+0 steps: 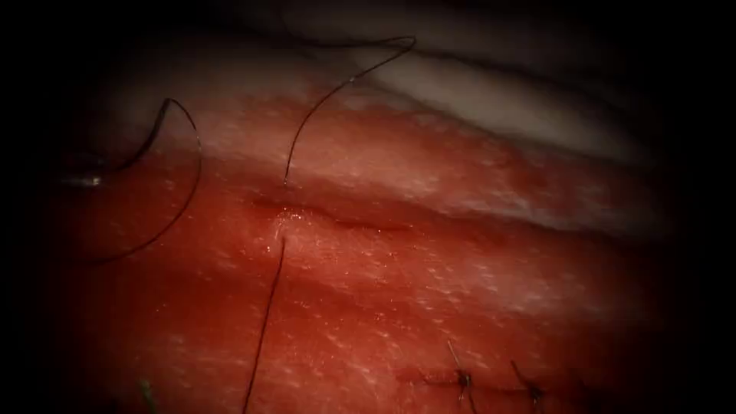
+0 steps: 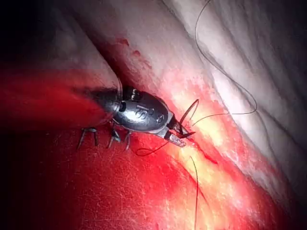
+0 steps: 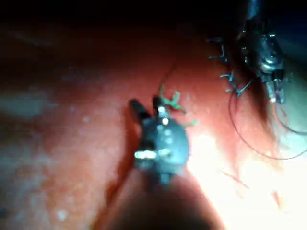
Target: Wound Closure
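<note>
The tissue (image 1: 460, 291) carries dark thread (image 1: 264, 322) looping across it; red fluid (image 1: 192, 307) coats its surface; knotted stitches (image 1: 462, 378) sit along it.

The thread (image 1: 264, 322) runs off the endoscope view's bottom edge.

Thread (image 1: 270, 307) enters the tissue (image 1: 460, 276) just below the cut (image 1: 322, 218) and leaves just above it; tied stitches (image 1: 462, 378) lie well below the cut.

Left tool (image 2: 178, 136): rounded grey metal head, glossy, stamped with faint markings, narrowing to small silver jaws. Right tool (image 3: 146, 108): bulbous grey metal wrist with bright silver pin, two short dark jaws.
</note>
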Controlling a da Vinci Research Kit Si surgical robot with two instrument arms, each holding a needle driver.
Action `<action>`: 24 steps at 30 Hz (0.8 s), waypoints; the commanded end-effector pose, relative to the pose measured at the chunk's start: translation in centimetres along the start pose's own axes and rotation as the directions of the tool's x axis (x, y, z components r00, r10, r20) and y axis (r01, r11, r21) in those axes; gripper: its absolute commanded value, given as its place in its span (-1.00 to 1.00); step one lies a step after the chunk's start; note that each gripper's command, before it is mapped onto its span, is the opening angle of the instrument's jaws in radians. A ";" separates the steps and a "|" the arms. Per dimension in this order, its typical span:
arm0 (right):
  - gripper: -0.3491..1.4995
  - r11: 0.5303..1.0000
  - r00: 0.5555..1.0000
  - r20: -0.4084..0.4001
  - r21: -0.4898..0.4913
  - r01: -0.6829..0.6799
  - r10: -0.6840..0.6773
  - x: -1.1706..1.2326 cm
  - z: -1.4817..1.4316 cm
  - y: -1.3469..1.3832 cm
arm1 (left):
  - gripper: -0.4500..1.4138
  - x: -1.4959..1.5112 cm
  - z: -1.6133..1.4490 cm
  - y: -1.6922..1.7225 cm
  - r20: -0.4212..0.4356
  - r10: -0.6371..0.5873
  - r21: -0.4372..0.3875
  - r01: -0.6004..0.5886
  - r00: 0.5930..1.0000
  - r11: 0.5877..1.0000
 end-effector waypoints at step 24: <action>0.67 0.976 0.996 0.040 -0.201 0.085 -0.078 -1.21 -0.20 2.04 | -0.89 -0.07 0.05 0.04 -0.001 -0.002 -0.002 0.002 1.000 1.000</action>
